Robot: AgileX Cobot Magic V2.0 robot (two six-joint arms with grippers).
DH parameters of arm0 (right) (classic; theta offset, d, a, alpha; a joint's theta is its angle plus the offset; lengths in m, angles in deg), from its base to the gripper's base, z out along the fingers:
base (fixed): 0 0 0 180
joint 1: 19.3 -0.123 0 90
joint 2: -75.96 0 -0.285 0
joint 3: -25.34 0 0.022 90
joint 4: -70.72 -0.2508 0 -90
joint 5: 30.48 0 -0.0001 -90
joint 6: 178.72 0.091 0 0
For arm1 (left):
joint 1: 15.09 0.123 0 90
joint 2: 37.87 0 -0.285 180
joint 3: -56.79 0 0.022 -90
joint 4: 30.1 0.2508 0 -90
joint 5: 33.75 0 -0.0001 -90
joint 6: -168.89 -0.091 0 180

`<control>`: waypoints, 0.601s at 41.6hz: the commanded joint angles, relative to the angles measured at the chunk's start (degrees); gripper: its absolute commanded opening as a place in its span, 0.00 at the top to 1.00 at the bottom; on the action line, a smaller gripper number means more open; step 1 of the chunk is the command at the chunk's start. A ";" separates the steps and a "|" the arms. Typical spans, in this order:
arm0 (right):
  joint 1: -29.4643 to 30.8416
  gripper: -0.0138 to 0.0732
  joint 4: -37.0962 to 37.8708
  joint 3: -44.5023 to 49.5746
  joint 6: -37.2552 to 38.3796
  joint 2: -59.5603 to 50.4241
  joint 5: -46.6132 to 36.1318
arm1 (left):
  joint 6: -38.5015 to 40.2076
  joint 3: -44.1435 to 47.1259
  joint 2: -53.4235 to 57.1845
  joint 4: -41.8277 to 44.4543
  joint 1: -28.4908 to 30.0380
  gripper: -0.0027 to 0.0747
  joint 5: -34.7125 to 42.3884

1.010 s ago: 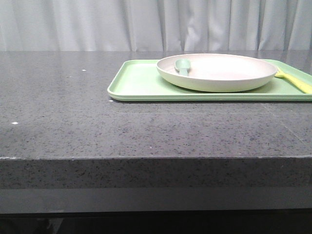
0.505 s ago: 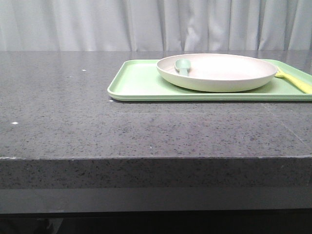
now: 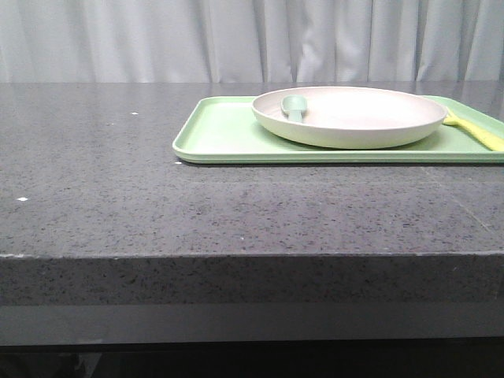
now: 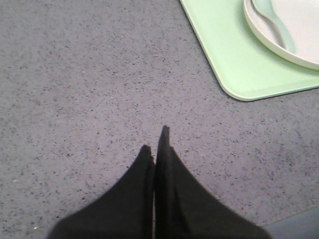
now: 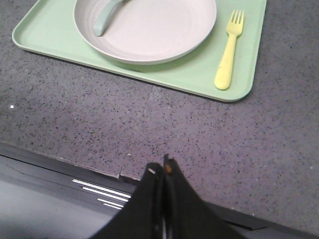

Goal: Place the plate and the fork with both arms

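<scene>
The cream plate (image 3: pixel 350 118) (image 5: pixel 154 30) (image 4: pixel 304 35) rests on a light-green tray (image 3: pixel 224 130) (image 5: pixel 199 74) (image 4: pixel 239 64) at the table's back right. A pale-yellow fork (image 3: pixel 476 130) (image 5: pixel 229 50) lies on the tray right of the plate. A teal-grey spoon (image 3: pixel 294 106) (image 5: pixel 104 17) (image 4: pixel 276 25) lies in the plate. My left gripper (image 4: pixel 155 142) is shut and empty over bare table, apart from the tray's near corner. My right gripper (image 5: pixel 162 167) is shut and empty above the table's front edge, short of the tray. Neither gripper shows in the front view.
The dark speckled stone table (image 3: pixel 118 181) stretches left of the tray. Its front edge (image 5: pixel 75 167) runs under my right gripper. A grey curtain (image 3: pixel 157 39) hangs behind the table.
</scene>
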 commanded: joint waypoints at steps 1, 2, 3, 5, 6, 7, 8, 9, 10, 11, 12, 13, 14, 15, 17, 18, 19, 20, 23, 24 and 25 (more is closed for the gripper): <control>0.13 0.98 0.06 -1.40 -0.57 0.16 -4.18 | 0.10 2.62 6.18 1.63 1.39 0.99 7.48; 0.13 0.98 0.06 -1.40 -0.57 0.16 -4.18 | 0.10 4.05 7.81 1.63 2.25 0.99 9.14; 0.13 0.98 0.06 -1.40 -0.57 0.16 -4.18 | 0.10 5.63 9.53 1.63 2.94 0.99 10.15; 0.13 0.98 0.06 -1.40 -0.57 0.16 -4.18 | 0.10 9.89 13.84 1.68 4.56 0.99 14.79; 0.13 0.98 0.06 -1.40 -0.57 0.16 -4.18 | 0.10 11.90 15.79 1.68 5.23 0.99 16.02; 0.13 0.98 0.06 -1.40 -0.57 0.16 -4.18 | 0.10 14.66 18.41 1.68 5.86 0.99 18.51; 0.13 0.98 0.06 -1.40 -0.57 0.16 -4.18 | 0.10 16.75 20.35 1.44 6.62 0.99 20.90; 0.13 0.98 0.06 -1.40 -0.57 0.16 -4.18 | 0.10 18.82 22.18 1.06 7.08 0.99 21.98; 0.13 0.98 0.06 -1.40 -0.57 0.16 -4.18 | 0.10 21.47 24.50 0.80 7.46 0.99 24.07; 0.13 0.98 0.06 -1.40 -0.57 0.16 -4.18 | 0.10 23.39 26.17 0.80 7.78 0.99 26.00; 0.13 0.98 0.06 -1.40 -0.57 0.16 -4.18 | 0.10 25.78 28.25 0.80 8.12 0.99 27.42; 0.13 0.98 0.06 -1.40 -0.57 0.16 -4.18 | 0.10 27.50 29.76 0.65 8.18 0.99 28.74; 0.13 0.98 0.06 -1.40 -0.57 0.16 -4.18 | 0.10 29.13 31.17 0.65 8.17 0.99 30.44; 0.13 0.98 0.06 -1.40 -0.57 0.16 -4.18 | 0.10 31.20 32.95 0.65 8.17 0.99 31.78; 0.13 0.98 0.06 -1.40 -0.57 0.16 -4.18 | 0.10 34.05 35.46 0.65 8.17 0.99 34.76; 0.13 0.98 0.06 -1.40 -0.57 0.16 -4.18 | 0.10 35.81 36.99 0.65 8.17 0.99 35.96; 0.13 0.98 0.06 -1.40 -0.57 0.16 -4.18 | 0.10 37.07 38.06 0.65 8.17 0.99 37.60; 0.13 0.98 0.06 -1.40 -0.57 0.16 -4.18 | 0.10 38.62 39.40 0.65 8.17 0.99 38.65; 0.13 0.98 0.06 -1.40 -0.57 0.16 -4.18 | 0.10 41.97 42.17 -0.07 8.17 0.99 42.01; 0.13 0.98 0.06 -1.40 -0.57 0.16 -4.18 | 0.10 43.26 43.03 -0.51 8.17 0.99 43.23; 0.13 0.98 0.06 -1.40 -0.57 0.16 -4.18 | 0.21 44.15 43.58 -0.85 8.17 0.99 44.10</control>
